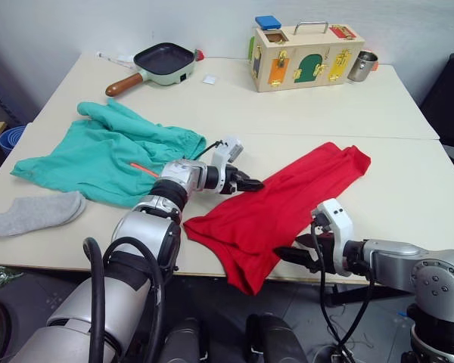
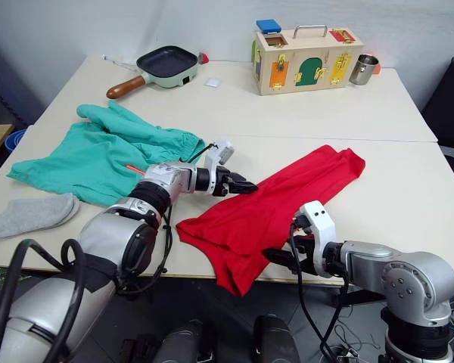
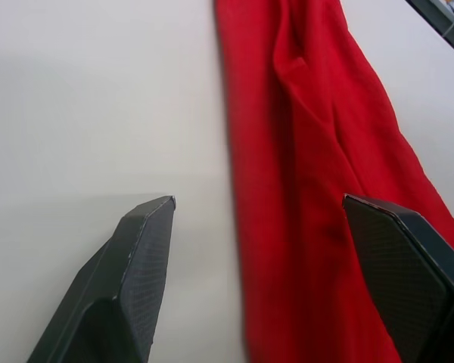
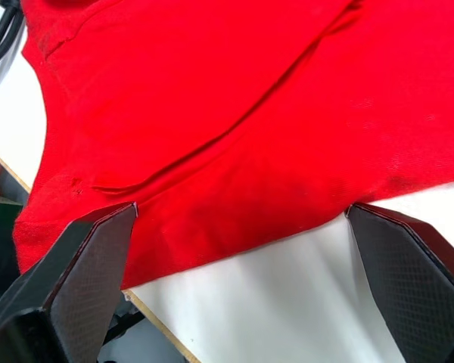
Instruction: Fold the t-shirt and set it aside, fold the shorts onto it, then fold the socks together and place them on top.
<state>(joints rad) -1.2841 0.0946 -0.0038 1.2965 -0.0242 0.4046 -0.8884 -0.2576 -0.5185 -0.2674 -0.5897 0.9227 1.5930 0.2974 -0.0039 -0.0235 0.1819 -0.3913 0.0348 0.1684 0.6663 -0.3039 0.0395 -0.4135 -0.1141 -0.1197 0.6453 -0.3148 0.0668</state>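
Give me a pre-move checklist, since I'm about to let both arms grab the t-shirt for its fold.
1. Left tool open: ok, fingers spread over the t-shirt edge.
2. Right tool open: ok, wide at the shirt's near edge.
3. Shirt lying flat: not ok, bunched lengthwise, one corner hanging over the table edge.
4. Shorts clear of the shirt: ok, apart.
5. Socks out of the way: ok, near the table's left edge.
6. Cloth already gripped: not ok, neither tool has closed.

Both arms are silver-grey metal with white wrist housings, black cables and black, finely textured fingers (image 3: 140,265).
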